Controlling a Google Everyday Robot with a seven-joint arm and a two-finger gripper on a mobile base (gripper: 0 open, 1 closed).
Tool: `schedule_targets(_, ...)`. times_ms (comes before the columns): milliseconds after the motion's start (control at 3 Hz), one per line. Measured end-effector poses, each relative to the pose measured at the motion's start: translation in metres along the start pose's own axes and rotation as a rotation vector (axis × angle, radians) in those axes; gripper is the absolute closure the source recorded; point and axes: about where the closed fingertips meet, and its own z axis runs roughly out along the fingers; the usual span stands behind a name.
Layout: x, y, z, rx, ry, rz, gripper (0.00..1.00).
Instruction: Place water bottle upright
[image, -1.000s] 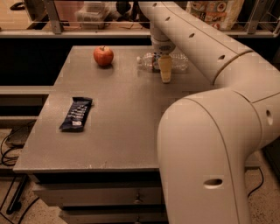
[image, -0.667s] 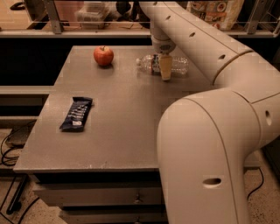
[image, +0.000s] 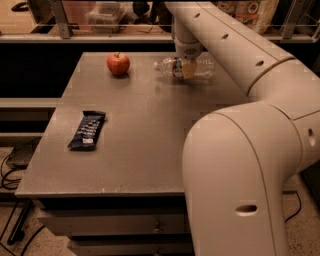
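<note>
The big cream-white robot arm (image: 235, 165) fills the right of the view and reaches over the grey metal bench (image: 150, 130) to its far edge, at about 1 o'clock. Its tool (image: 189, 69) has slid from the near side of the small clear ribbed plastic water bottle (image: 167, 66) and now sits right on the bottle's middle. I cannot tell whether the tool is clamped on it or only touching. The bottle has barely moved: it lies on its side at 1 o'clock, white cap pointing toward 9. My read is that the grasp is being set and the lift and turn upright are not yet done. The dark blue snack bar wrapper (image: 87, 130) rests at 9 o'clock and the red apple (image: 118, 63) at 11, both untouched.
</note>
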Motion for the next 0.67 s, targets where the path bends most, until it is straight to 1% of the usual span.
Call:
schedule_targets(333, -0.002, 0.005, -0.026, 0.0, -0.082, 0.017, 1.0)
schedule_targets(667, 0.0, 0.012, -0.054, 0.005, -0.198, 0.052, 1.0)
